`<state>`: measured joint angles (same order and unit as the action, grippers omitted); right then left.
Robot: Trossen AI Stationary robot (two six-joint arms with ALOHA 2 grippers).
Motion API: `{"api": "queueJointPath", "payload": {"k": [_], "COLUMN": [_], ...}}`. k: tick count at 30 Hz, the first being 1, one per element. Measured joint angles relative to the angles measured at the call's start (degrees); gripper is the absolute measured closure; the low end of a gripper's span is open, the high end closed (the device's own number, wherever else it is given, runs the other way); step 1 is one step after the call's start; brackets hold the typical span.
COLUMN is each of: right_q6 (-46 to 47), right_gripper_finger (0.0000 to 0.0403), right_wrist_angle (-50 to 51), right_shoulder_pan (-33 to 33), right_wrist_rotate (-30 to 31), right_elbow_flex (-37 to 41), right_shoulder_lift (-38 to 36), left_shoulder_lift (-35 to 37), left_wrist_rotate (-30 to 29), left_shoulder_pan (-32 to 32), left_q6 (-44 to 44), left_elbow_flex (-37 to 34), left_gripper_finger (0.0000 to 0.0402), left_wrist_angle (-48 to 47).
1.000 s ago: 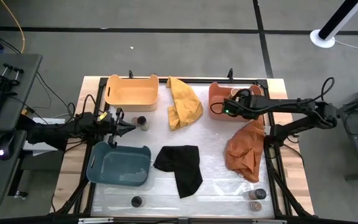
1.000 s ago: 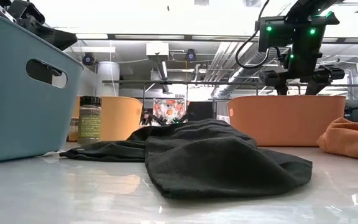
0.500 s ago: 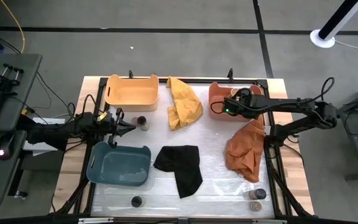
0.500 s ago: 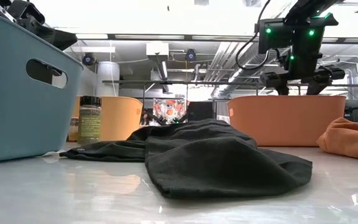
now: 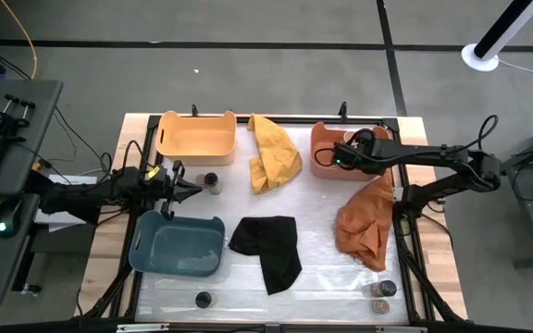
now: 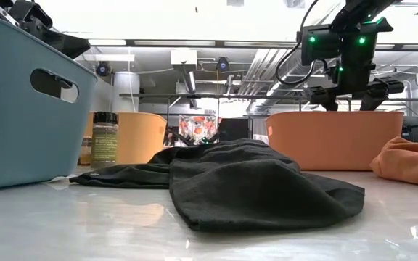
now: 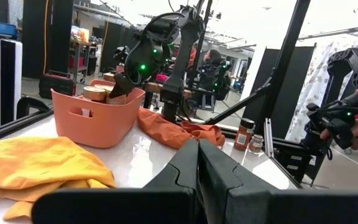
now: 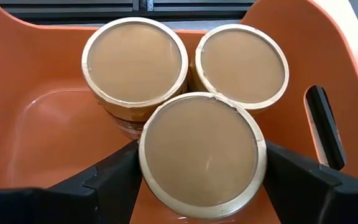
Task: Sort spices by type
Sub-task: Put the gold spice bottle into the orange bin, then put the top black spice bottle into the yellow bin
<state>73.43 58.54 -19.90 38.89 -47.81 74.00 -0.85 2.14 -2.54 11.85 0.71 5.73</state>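
Right fingers (image 8: 61, 180) spread around tan-lidded jar (image 8: 202, 152) in coral tray (image 8: 36, 118), left fingers (image 7: 219, 177) clenched, glossy white table (image 6: 85, 225).

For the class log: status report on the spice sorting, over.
Right tool open around tan-lidded jar in coral tray. Left tool shut, waiting over table between yellow and blue trays. Nothing blocking.

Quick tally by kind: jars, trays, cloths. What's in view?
spice jars: 8, with 3 in the coral tray and 5 loose on the table
Trays: 3, namely the coral tray, yellow tray and blue tray
Cloths: 3, namely the yellow cloth, black cloth and rust-orange cloth
Total: 14
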Motion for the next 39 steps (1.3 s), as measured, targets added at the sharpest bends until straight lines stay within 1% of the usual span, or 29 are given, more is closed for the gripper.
{"api": "queueJointPath", "payload": {"k": [9, 13, 17, 21, 25, 29, 31, 35, 39], "right_q6": [0.0, -0.2, -3.6, -7.1, -12.7, -18.2, -18.2, -18.2, -22.3], "right_gripper_finger": [0.008, 0.0075, 0.0075, 0.0075, 0.0075, 0.0075, 0.0075, 0.0075, 0.0075], "right_wrist_angle": [-0.1, -0.1, 0.0, 1.3, 2.2, 2.4, 2.4, 2.1, -2.5], "right_shoulder_pan": [0.0, 0.0, 0.0, 0.0, 0.0, 0.0, 0.0, 0.5, 4.0], "right_wrist_rotate": [0.1, 0.1, -0.6, -1.6, -1.4, -1.6, -3.3, -9.3, -11.8], "right_elbow_flex": [0.0, 0.0, -0.1, -1.8, -5.5, -11.4, -15.1, -22.6, -27.5], "right_shoulder_lift": [0.0, 0.0, -0.3, -0.7, -1.7, -2.9, -3.3, -3.6, -3.6], "left_shoulder_lift": [0.0, 0.0, 0.0, 0.0, 0.0, 0.0, 0.0, 0.0, 0.0], "left_wrist_rotate": [0.0, 0.0, 0.0, 0.0, 0.0, 0.0, 0.0, 0.0, 0.0], "left_shoulder_pan": [0.0, 0.0, 0.0, 0.0, 0.0, 0.0, 0.0, 0.0, 0.0], "left_q6": [0.0, 0.0, 0.0, 0.0, 0.0, 0.0, 0.0, 0.0, 0.0], "left_elbow_flex": [0.0, 0.0, 0.0, 0.0, 0.0, 0.0, 0.0, 0.0, 0.0], "left_gripper_finger": [0.0401, 0.0401, 0.0401, 0.0401, 0.0401, 0.0401, 0.0401, 0.0401, 0.0401], "left_wrist_angle": [0.0, 0.0, 0.0, 0.0, 0.0, 0.0, 0.0, 0.0, 0.0]}}
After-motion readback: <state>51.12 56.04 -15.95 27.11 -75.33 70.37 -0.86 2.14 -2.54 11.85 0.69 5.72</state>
